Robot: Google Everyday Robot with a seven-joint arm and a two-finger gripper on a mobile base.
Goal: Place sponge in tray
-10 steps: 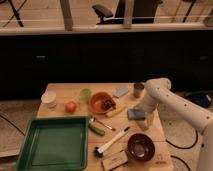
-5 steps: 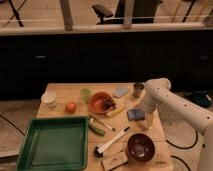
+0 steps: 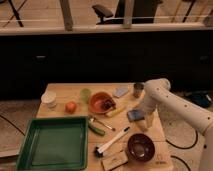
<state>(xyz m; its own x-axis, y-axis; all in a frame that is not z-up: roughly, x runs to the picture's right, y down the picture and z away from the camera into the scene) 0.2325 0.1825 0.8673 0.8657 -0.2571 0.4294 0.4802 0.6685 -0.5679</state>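
Gripper [image 3: 141, 121] hangs low at the table's right side, just beside the sponge [image 3: 133, 115] — open or closed, I cannot tell. Sponge lies flat at two o'clock from the tray [image 3: 60, 119], well apart. Likely light, soft, compressible — pinch across its narrower width.

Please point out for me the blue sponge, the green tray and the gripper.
sponge [image 3: 134, 115], camera view, on the middle of its blue top face.
tray [image 3: 50, 120], camera view, on its far rim.
gripper [image 3: 142, 124], camera view, at its lower end, close beside the sponge.
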